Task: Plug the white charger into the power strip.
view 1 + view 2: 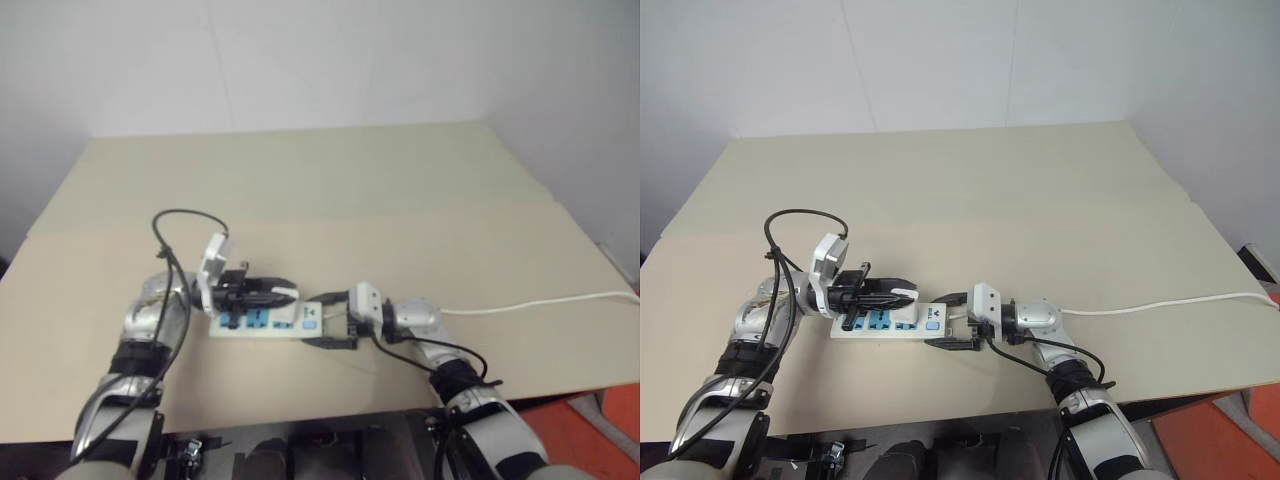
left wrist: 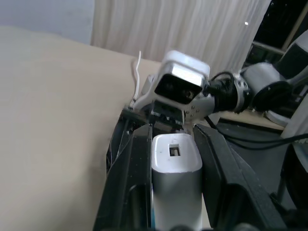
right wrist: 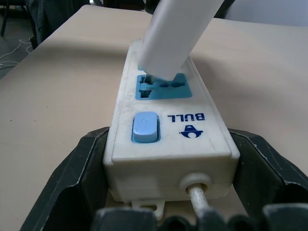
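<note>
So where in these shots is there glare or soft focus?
Left wrist view: glare on the white charger top, far curtain soft. Right wrist view: the power strip sharp, its far end and charger softer. Eye views: even light, faint shadows beside the strip.

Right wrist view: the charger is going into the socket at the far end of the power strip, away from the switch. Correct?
No. In the right wrist view the charger is at the socket right next to the blue switch of the power strip, at the cord end; its pins look only just at the holes.
</note>
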